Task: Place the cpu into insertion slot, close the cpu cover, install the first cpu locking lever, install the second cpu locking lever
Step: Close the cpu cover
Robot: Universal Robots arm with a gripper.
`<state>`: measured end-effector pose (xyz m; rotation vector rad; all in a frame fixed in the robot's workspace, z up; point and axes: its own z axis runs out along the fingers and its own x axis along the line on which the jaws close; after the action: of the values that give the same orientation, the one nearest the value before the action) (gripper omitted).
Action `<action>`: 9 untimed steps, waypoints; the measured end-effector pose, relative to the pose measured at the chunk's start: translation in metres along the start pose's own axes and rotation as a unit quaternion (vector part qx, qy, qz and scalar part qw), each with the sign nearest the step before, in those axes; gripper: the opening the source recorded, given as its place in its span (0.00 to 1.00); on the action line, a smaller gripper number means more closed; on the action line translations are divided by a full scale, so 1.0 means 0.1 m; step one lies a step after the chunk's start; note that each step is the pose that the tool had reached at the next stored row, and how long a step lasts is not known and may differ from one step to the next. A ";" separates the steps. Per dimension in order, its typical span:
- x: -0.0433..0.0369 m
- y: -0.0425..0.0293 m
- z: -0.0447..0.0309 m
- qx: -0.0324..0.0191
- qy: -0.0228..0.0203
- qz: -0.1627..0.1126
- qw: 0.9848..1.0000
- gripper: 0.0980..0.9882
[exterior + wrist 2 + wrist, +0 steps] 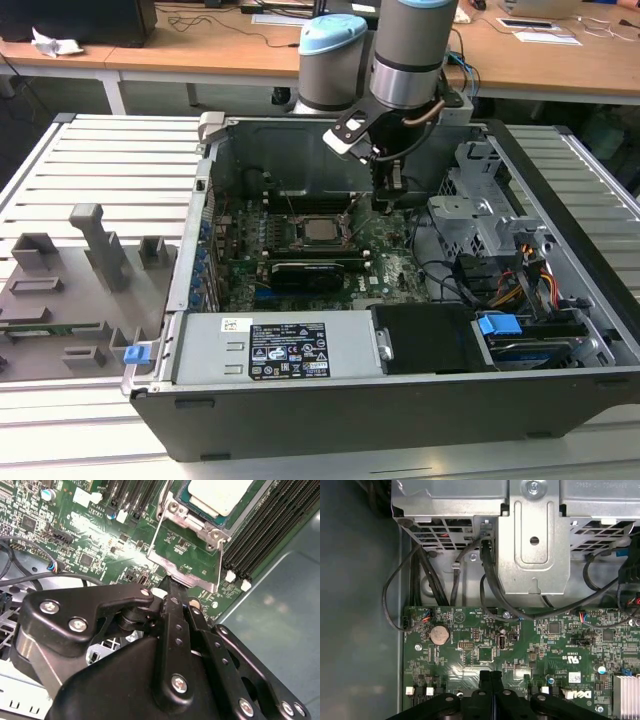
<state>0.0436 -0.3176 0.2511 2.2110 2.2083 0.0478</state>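
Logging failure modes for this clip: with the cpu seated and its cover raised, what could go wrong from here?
The gripper meets only the thin free edge of the raised cpu cover; it may slip off, letting the frame drop onto the cpu. Loose black cables lie beside the gripper and could snag.

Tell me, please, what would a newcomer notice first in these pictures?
In the exterior view, the grey robot arm reaching down into the open computer case draws the eye first. In the second wrist view, the black claw meets the near edge of the raised metal cover. Beyond the cover lies the pale square chip.
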 end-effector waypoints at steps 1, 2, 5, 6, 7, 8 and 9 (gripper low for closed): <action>0.000 -0.005 0.000 0.000 0.000 0.000 1.000 0.01; 0.000 -0.016 -0.001 0.000 0.000 0.000 1.000 0.01; 0.000 -0.028 -0.001 0.000 0.000 0.000 1.000 0.01; 0.000 -0.032 -0.001 0.000 0.000 0.000 1.000 0.01; 0.000 -0.042 -0.001 0.000 0.000 0.000 1.000 0.01; 0.000 -0.046 -0.002 0.000 0.000 0.000 1.000 0.01; 0.000 -0.051 -0.002 0.000 0.000 0.000 1.000 0.01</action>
<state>0.0385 -0.3175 0.2511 2.2110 2.2083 0.0478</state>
